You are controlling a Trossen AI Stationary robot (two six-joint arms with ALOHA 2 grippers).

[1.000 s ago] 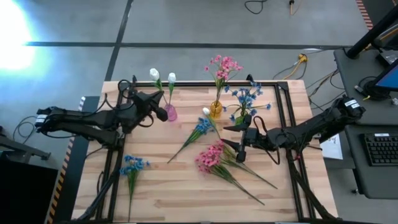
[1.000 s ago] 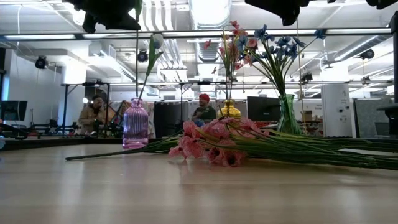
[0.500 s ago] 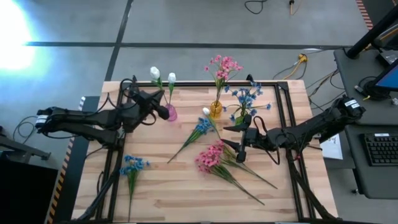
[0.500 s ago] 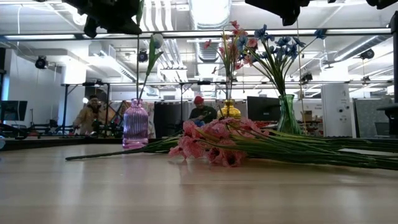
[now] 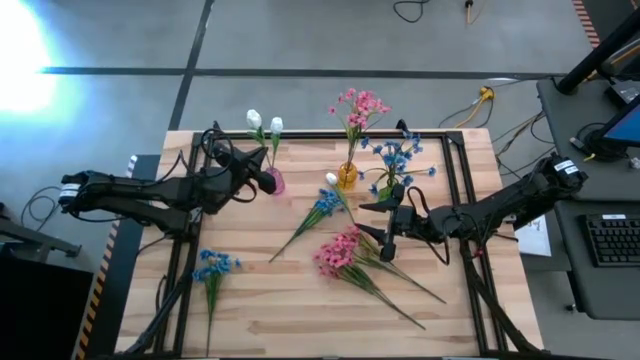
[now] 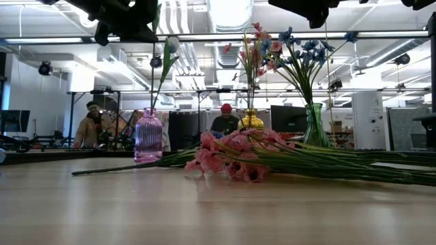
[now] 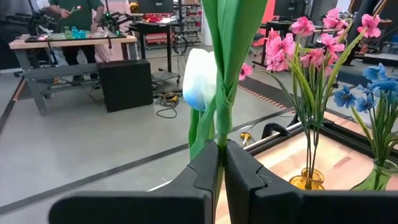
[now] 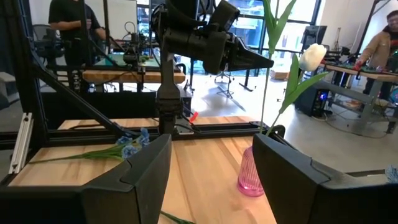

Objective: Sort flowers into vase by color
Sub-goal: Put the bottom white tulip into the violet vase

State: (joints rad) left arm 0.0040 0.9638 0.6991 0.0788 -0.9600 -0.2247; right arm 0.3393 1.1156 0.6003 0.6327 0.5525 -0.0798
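My left gripper (image 5: pixel 266 176) hangs over the pink vase (image 5: pixel 273 184), shut on a white flower (image 5: pixel 253 119). That flower's thin stem (image 6: pixel 151 68) runs down to the vase's mouth. A second white flower (image 5: pixel 276 125) stands in the same vase. Pink flowers (image 5: pixel 360 104) stand in the yellow vase (image 5: pixel 346 178), and blue flowers (image 5: pixel 398 156) in the green vase (image 5: pixel 390 190). On the table lie a pink bunch (image 5: pixel 340 250) and two blue flowers (image 5: pixel 322 206) (image 5: pixel 213 265). My right gripper (image 5: pixel 388 226) waits open above the pink bunch. My left gripper pinches the white flower's green stem (image 7: pixel 219 144) between its two shut fingers (image 7: pixel 202 171), just below the leaves. The fingers come in level from the table's left and lie across the stem. The flower stands upright in the hold, its lower end at the pink vase's mouth (image 8: pixel 268 130).
A black frame rail (image 5: pixel 455 190) runs along the table's right side and another (image 5: pixel 185 270) along its left. Bare wood (image 5: pixel 280 300) lies between the loose flowers near the front edge. People (image 6: pixel 223 119) stand in the room beyond the table.
My left gripper has edged a little toward the table's right, over the pink vase. It has stayed shut, and the held white flower has moved with it. My right arm has kept still.
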